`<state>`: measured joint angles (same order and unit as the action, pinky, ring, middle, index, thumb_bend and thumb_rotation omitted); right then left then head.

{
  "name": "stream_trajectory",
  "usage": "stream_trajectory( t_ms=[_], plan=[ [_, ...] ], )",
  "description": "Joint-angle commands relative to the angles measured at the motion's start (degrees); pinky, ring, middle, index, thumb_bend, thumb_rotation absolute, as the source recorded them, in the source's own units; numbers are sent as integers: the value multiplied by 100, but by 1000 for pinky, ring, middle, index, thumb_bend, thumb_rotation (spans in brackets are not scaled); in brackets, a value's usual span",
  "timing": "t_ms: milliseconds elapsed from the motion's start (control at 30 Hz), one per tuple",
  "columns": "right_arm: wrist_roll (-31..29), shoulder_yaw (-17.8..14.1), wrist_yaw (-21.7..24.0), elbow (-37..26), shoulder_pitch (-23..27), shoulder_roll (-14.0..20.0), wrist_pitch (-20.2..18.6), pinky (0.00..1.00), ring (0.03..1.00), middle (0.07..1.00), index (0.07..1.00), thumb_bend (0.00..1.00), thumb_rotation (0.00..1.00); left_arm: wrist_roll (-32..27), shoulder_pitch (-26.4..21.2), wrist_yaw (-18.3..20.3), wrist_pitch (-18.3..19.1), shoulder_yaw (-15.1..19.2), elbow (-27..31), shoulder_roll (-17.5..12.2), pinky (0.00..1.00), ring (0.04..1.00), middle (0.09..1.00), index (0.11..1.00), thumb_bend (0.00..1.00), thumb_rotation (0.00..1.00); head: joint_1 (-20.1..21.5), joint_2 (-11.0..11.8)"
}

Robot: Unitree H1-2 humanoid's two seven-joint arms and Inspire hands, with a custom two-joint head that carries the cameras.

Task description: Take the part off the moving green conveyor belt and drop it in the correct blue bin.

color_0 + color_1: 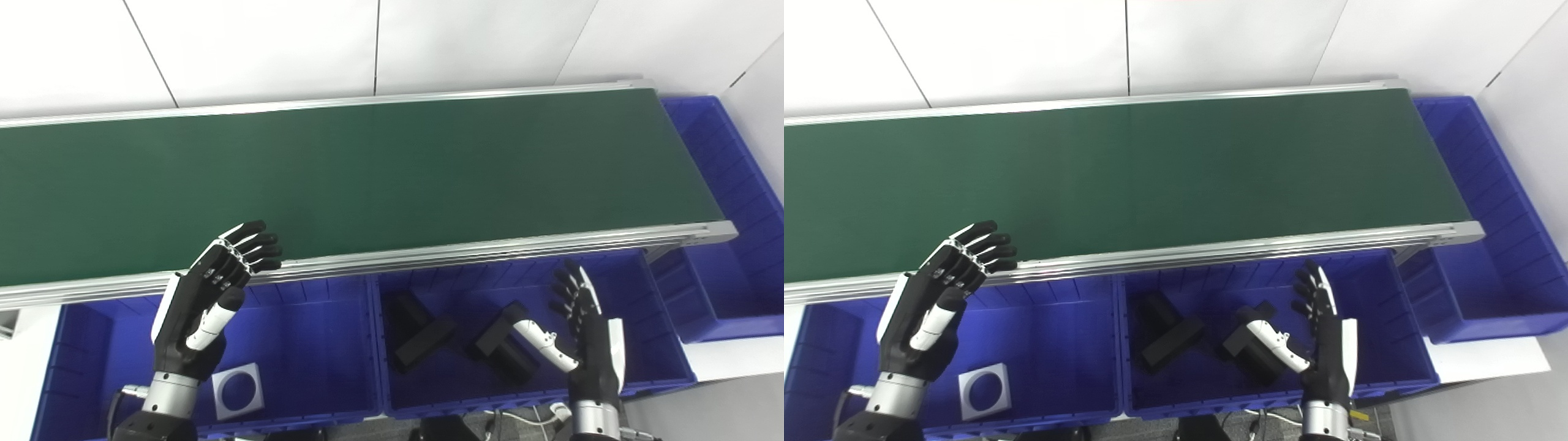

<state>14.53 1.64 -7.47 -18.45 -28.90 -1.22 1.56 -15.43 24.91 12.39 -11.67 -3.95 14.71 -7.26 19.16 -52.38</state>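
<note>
The green belt (367,184) is bare along its whole visible length: no part rides on it in either view, so there is nothing to pick at this moment. The parts that do show already lie in the blue bins in front of the belt. The left bin (294,392) holds 1 flat white square plate with a round hole (238,390), lying on the bin floor. The middle bin (643,318) holds 2 black blocks, 1 T-shaped (419,337) and the other (499,343) partly behind the right thumb. A third bin (735,288) stands at the belt's right end; nothing shows in the part of it that is visible.

The left hand (202,312) hovers over the left bin, fingertips at the belt's near rail (490,250), fingers (260,248) loosely curved and a little apart, holding nothing. The right hand (582,331) stands over the middle bin, fingers loosely spread, thumb out to the side, also holding nothing.

Judging by the sorted pieces, a coming part is probably light, rigid and smooth. A thin plate would lie flat on the belt and offer little edge, so a pinch across 2 opposite edges, or thumb through the hole, seems best. A block gives tall sides, so a grasp across its narrow width should hold, though smooth faces may slip if the hand closes late on a moving belt
</note>
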Motion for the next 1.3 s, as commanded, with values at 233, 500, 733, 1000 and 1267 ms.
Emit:
stream_trajectory(
  t_ms=[233, 500, 733, 1000, 1267],
  plan=[
    [284, 895, 749, -1604, 195, -52, -368, 779, 835, 851, 883, 825, 396, 123, 3, 40, -171, -76, 97, 71, 672, 715, 746, 778, 824, 622, -334, 119],
    [520, 1594, 1203, -1506, 729, -27, -458, 742, 813, 837, 887, 793, 513, 405, 66, -22, -225, -195, 142, 221, 673, 714, 750, 783, 828, 638, -904, 282],
    [115, 1744, 1419, -982, 1114, -5, -374, 710, 790, 829, 882, 717, 619, 691, 157, -69, -335, -317, 119, 355, 682, 721, 758, 790, 844, 649, -1598, 461],
    [-543, 1662, 1534, -287, 1337, 76, -175, 687, 767, 813, 886, 641, 641, 927, 270, -138, -435, -471, 67, 517, 699, 742, 771, 801, 836, 634, -2176, 598],
    [-1020, 1481, 1561, 235, 1187, 284, 458, 653, 747, 794, 869, 628, 712, 1200, 233, -184, -701, -562, -148, 620, 706, 779, 802, 841, 820, 667, -2462, 747]
  ],
)
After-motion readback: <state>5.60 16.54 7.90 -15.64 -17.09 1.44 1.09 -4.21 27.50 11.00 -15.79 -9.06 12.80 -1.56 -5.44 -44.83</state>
